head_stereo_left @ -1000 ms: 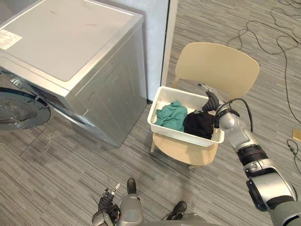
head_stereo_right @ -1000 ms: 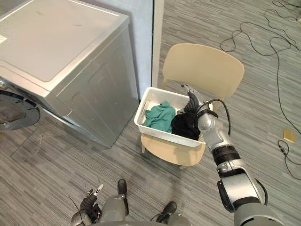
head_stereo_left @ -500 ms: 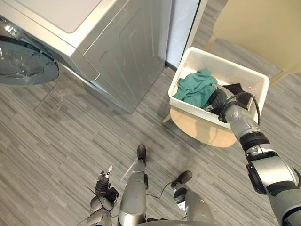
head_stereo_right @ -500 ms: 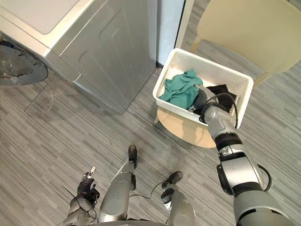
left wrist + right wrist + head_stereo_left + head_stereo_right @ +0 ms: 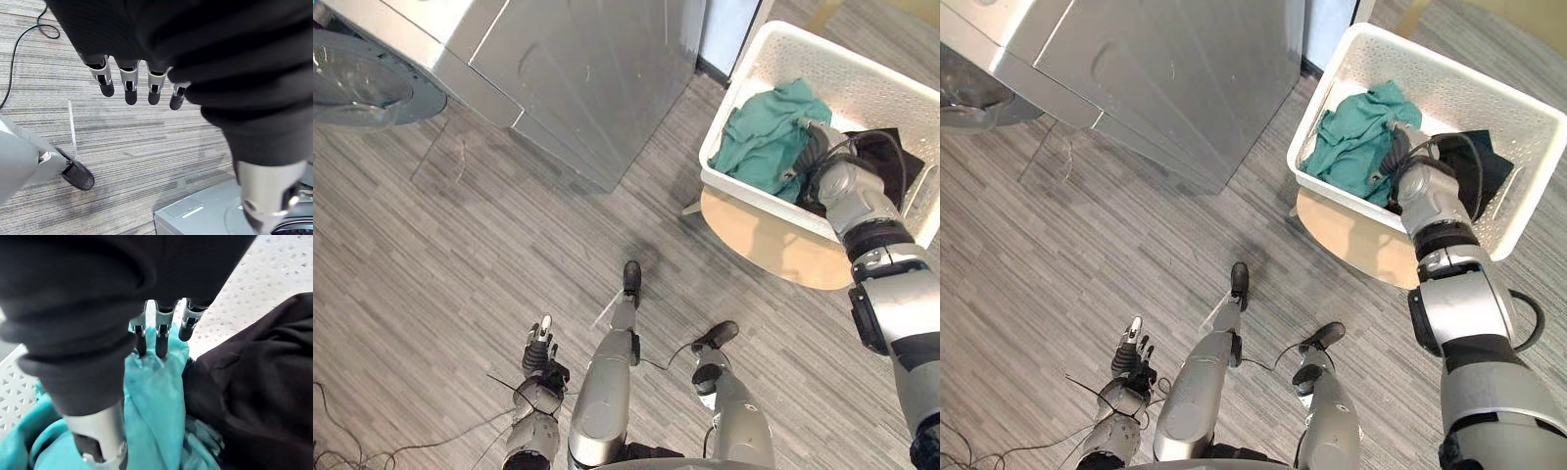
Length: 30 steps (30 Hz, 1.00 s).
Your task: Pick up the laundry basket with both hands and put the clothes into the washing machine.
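Grey floor (image 5: 460, 245): white basket (image 5: 1489, 103) holds teal cloth (image 5: 1351, 147), black cloth (image 5: 1487, 171); right hand (image 5: 813, 149), fingers (image 5: 161, 341) straight, touches teal cloth.

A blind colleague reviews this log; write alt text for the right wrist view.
The right hand reaches straight-fingered onto a teal garment in a white perforated laundry basket, dark tips touching the cloth. A black garment lies beside the teal one.

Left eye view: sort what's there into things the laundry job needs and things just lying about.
Job: laundry basket; teal garment and black garment in it; washing machine, door open; right robot hand on the teal garment; left robot hand, well above the floor.
Lying about: chair under the basket; wall panel beside the machine.
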Tool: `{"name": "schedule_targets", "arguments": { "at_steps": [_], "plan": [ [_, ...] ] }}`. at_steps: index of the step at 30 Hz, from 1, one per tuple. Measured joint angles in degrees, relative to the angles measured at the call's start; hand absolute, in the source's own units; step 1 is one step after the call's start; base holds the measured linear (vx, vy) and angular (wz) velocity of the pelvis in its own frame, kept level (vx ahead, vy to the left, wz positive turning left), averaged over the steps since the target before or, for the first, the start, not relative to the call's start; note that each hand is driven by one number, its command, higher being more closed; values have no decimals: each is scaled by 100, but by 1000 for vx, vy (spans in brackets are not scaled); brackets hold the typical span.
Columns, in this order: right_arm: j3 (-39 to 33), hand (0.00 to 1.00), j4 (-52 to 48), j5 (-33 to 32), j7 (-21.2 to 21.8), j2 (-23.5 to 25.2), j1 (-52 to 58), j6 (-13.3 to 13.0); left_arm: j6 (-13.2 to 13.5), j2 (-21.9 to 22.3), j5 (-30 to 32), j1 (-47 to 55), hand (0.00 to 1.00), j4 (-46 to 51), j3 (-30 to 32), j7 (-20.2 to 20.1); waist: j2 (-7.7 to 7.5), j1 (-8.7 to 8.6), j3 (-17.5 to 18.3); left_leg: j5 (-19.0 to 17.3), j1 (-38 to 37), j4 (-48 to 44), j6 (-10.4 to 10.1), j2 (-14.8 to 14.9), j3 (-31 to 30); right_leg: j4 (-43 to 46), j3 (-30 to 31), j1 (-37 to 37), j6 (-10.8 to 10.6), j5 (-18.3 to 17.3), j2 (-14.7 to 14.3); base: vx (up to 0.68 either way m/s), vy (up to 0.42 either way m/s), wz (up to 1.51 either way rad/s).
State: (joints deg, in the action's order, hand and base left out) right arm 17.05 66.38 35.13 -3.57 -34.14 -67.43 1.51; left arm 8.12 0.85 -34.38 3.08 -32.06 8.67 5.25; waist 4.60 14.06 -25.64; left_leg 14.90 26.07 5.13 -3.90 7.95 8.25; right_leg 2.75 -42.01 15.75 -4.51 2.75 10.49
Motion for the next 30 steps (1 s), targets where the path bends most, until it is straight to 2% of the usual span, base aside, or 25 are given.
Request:
{"name": "schedule_targets", "arguments": {
  "at_steps": [4,5,7,8,9,18,22,24,27,30],
  "plan": [
    [213,0,154,103,-8,-4,-32,22,0,17,-104,-74,0,22,-231,-33,95,96,-47,1,54,-1,-2,11,-2,-5,30,69,0,0,-14,5,38,-3],
    [212,0,201,103,-59,-5,-52,27,1,47,-106,-108,0,100,-291,-37,181,92,-90,2,114,-1,-3,20,-28,-2,-2,107,1,0,-27,-28,55,0],
    [205,0,204,97,-152,-33,-151,43,1,70,-243,-195,0,206,-416,-144,205,98,-103,121,268,2,-171,16,-23,0,17,267,37,25,-12,-33,68,-2],
    [211,0,202,92,-152,5,-158,102,2,84,-335,-210,0,297,-432,-163,218,95,-109,121,267,1,-171,31,-19,0,26,268,38,24,-25,-20,50,-4],
    [216,100,192,85,-152,28,-158,124,3,84,-344,-210,0,357,-454,-172,218,99,-108,121,265,0,-171,43,-14,0,37,273,40,23,-32,-20,49,-8],
    [133,100,-273,-154,-128,311,169,166,-22,272,-390,-209,0,811,-477,-315,213,92,-103,121,-2,-4,-171,113,200,132,154,146,96,-20,-18,5,52,-7],
    [-340,100,-498,-382,-85,626,730,219,-29,271,-355,-207,0,984,-476,-377,197,60,-75,120,-282,-19,-171,129,296,281,198,-64,109,-122,21,0,40,-1],
    [-694,100,-521,-583,-76,738,806,242,-36,266,-176,-205,0,1031,-476,-370,196,-55,-73,120,-418,-12,-171,126,304,390,227,-148,102,-149,60,-34,57,-1],
    [-1318,100,-848,-826,-183,721,897,252,-48,215,196,-198,0,1257,-516,-363,177,-123,-32,120,-692,2,-171,113,308,413,272,-387,91,-157,82,-58,44,0],
    [-1498,100,-1415,-1027,-328,730,1101,238,-45,81,389,-135,0,1474,-611,-356,132,-219,331,118,-730,12,-170,110,295,428,278,-426,57,-212,80,-72,23,4]
  ]
}}
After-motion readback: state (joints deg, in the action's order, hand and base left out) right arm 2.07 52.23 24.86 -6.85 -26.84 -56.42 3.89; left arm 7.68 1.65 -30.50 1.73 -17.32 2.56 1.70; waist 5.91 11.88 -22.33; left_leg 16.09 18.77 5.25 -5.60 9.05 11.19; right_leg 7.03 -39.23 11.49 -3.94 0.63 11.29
